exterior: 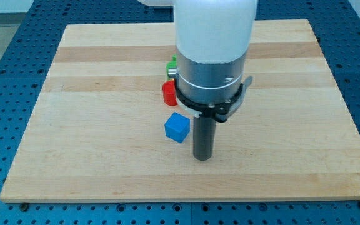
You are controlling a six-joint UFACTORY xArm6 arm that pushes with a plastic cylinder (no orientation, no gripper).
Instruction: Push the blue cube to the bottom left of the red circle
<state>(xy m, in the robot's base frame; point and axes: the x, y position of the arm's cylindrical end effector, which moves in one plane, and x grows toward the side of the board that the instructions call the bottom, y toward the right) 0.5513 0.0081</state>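
Observation:
The blue cube (pixel 177 127) sits on the wooden board near the middle, a little toward the view's bottom. A red block (pixel 169 93) lies just above it toward the view's top, its right part hidden by the arm, so its shape is unclear. My tip (pixel 203 156) is on the board just to the right of the blue cube and slightly lower, a small gap apart from it.
A green block (pixel 171 64) peeks out at the arm's left edge above the red block, mostly hidden. The large white and grey arm body (pixel 212 50) covers the board's upper middle. The wooden board (pixel 74 137) lies on a blue perforated table.

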